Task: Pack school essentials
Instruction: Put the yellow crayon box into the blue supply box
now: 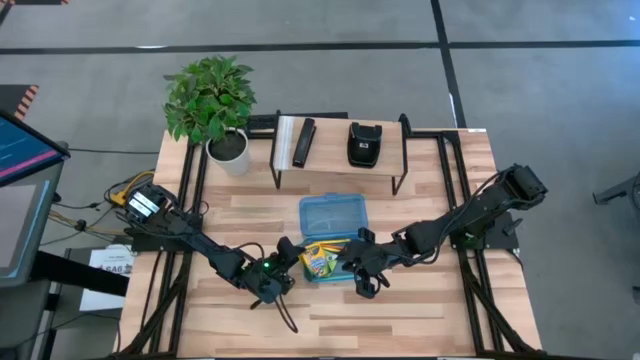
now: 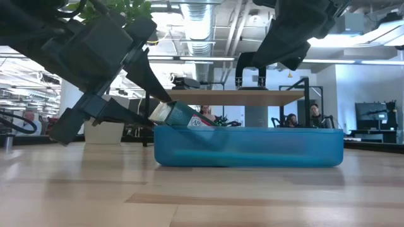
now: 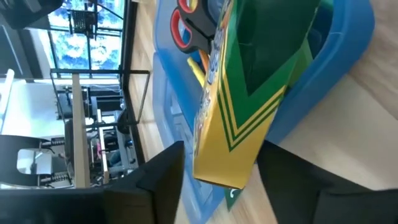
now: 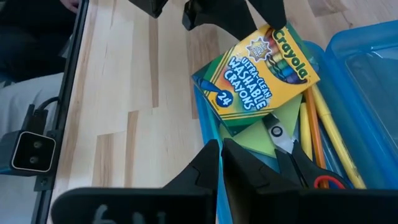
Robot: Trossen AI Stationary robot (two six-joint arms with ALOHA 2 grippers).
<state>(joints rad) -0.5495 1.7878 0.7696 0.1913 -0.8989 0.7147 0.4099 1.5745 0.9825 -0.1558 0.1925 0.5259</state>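
The yellow-green crayon box (image 4: 258, 68) lies tilted over the left end of the open blue plastic box (image 2: 252, 151). Its far end points down into the box and its near end sits in my left gripper (image 3: 227, 180), which is closing on it at the box's left. Inside the blue box lie red-handled scissors (image 4: 286, 140), yellow and orange pencils (image 4: 329, 137) and a lime-green pad (image 4: 249, 137). My right gripper (image 4: 221, 152) is shut and sits at the box's near right side (image 1: 362, 283). I cannot tell whether it touches anything. My left gripper is closing on the crayon box at its outer end (image 3: 224, 165), one finger by each broad face. The fingers (image 2: 136, 112) come slanting down from the table's left. The box is tilted, its near end raised outside the blue box and its other end (image 2: 202, 121) down over the rim.
The blue box's lid (image 1: 333, 213) lies open on the far side. Behind it stands a low shelf with a black bar (image 1: 303, 142) and a black pouch (image 1: 364, 143). A potted plant (image 1: 215, 100) stands at the far left. People sit in the room beyond (image 2: 312, 115).
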